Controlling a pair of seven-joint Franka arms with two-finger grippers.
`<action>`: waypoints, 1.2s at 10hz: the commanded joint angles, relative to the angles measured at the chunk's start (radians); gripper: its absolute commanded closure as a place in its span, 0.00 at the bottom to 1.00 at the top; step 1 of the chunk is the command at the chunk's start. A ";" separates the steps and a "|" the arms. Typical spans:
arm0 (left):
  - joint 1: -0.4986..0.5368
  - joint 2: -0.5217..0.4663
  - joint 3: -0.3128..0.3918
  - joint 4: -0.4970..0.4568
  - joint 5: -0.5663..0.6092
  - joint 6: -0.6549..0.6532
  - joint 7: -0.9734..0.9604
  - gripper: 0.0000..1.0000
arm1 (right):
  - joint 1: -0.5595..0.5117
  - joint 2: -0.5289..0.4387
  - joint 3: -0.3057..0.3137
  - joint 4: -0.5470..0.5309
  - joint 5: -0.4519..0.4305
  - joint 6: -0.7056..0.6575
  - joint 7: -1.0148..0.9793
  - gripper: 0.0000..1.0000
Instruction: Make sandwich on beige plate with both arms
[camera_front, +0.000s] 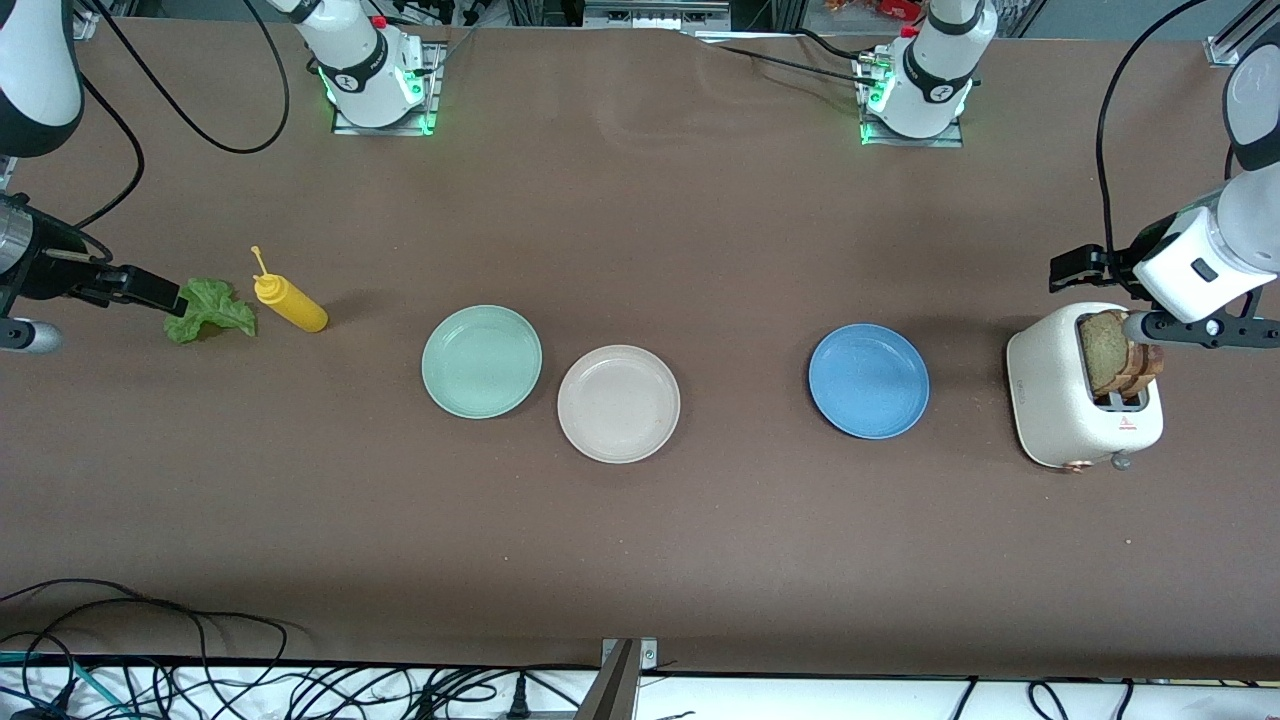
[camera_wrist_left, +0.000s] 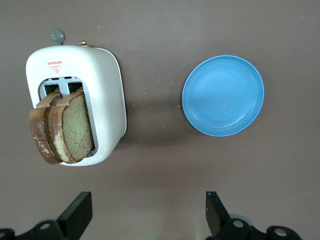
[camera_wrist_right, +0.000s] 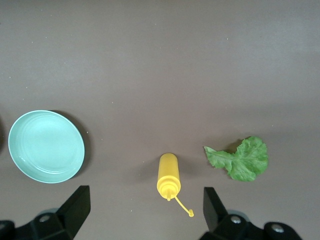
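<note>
Both arms are reaching out high over the two ends of the worktop. The left hand (camera_wrist_left: 145, 215) is hanging above the worktop's left-arm end, its two black fingers (camera_wrist_left: 77, 212) spread wide and gripping nothing. The right hand (camera_wrist_right: 142, 212) is hovering at the right-arm end, its fingers (camera_wrist_right: 75, 207) likewise standing wide apart and empty.

Robotics lab — brown-covered bench (camera_front: 640, 560), two white arm bases (camera_front: 375, 75) bolted down with green status lights, black cables (camera_front: 200, 680) tangled along the near edge, metal framing at the top — no kitchen fittings.
</note>
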 joint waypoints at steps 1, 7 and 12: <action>-0.004 0.012 0.008 0.028 -0.023 -0.021 0.025 0.00 | -0.006 -0.009 0.002 -0.004 0.009 0.002 -0.001 0.00; 0.013 0.024 0.017 0.031 -0.017 -0.011 0.011 0.00 | -0.006 -0.007 0.002 -0.004 0.011 0.002 -0.004 0.00; 0.012 0.024 0.015 0.032 -0.028 -0.011 0.010 0.00 | -0.006 -0.006 0.002 -0.004 0.011 0.002 -0.004 0.00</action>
